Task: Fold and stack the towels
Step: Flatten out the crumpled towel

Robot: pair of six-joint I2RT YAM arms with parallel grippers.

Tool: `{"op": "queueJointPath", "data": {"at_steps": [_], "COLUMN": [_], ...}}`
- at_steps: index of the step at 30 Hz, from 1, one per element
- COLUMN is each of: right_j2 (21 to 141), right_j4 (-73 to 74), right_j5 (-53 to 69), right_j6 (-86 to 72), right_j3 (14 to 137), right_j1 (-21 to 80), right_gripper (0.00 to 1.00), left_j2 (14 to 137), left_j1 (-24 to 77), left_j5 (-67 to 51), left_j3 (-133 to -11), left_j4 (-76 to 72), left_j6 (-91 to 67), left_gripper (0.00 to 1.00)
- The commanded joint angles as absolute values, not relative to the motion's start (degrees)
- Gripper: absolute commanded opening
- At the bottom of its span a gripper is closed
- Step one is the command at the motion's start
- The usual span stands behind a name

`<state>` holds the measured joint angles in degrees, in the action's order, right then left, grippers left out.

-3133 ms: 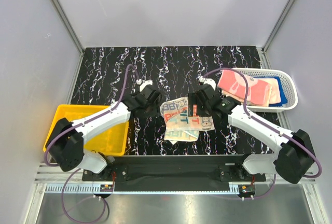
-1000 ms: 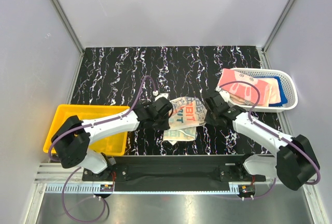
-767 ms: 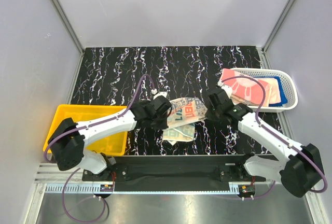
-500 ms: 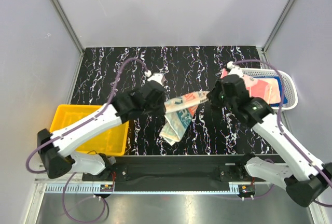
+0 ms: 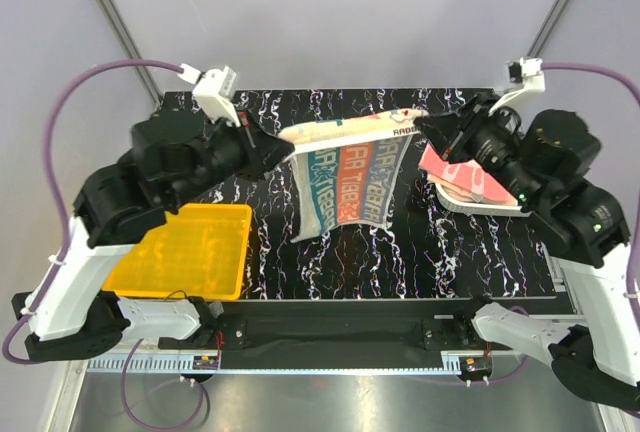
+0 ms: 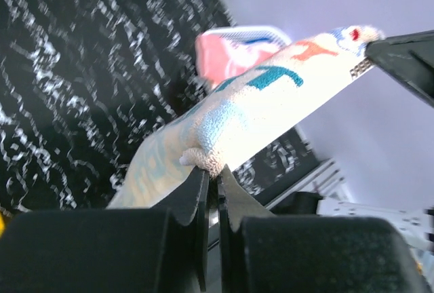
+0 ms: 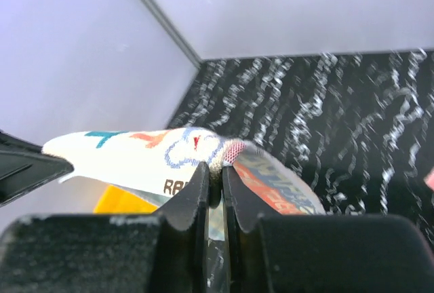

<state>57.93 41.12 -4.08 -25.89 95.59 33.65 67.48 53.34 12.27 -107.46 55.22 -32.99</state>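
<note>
Top external: we saw the beige lettered towel (image 5: pixel 345 167) hanging stretched between left gripper (image 5: pixel 274 142) and right gripper (image 5: pixel 425 124), each clamped on an upper corner, above the black marbled table (image 5: pixel 420 252), pale grey walls (image 5: pixel 350 12) around.

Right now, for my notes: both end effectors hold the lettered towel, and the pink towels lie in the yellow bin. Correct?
No: the pink towels lie in the white mesh basket, as the left wrist view shows. Left end effector and right end effector both hold the lettered towel.
</note>
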Motion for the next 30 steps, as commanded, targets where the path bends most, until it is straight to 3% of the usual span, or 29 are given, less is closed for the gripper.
{"op": "queueJointPath", "data": {"at_steps": [1, 11, 17, 19, 24, 30], "right_j2": [59.41, 63.72, 71.62, 76.62, 94.25, 117.75], "right_j4": [42.71, 45.62, 44.91, 43.69, 39.03, 36.29], "right_j5": [-2.20, -1.75, -5.89, -0.40, 7.12, 14.41], "right_j6": [-23.12, -23.73, -21.27, -20.65, -19.52, -21.71], "right_j3": [103.61, 112.15, 110.39, 109.17, 111.78, 125.84], "right_j1": [33.31, 33.31, 32.09, 28.32, 18.82, 11.96], "right_gripper": [0.00, 0.00, 0.00, 0.00, 0.00, 0.00], "left_j2": [65.83, 65.48, 71.35, 74.25, 91.81, 116.93], "left_j1": [53.26, 52.21, 33.16, 27.90, 17.16, 12.22], "left_j5": [12.66, 15.55, -5.25, -10.53, -17.14, -20.90], "left_j3": [-113.28, -115.14, -105.93, -102.40, -101.33, -118.98], "left_j4": [59.41, 57.75, 49.33, 44.58, 35.52, 34.89], "left_j6": [-30.67, -33.57, -35.33, -35.24, -36.30, -36.82], "left_gripper": [0.00, 0.00, 0.00, 0.00, 0.00, 0.00]}}
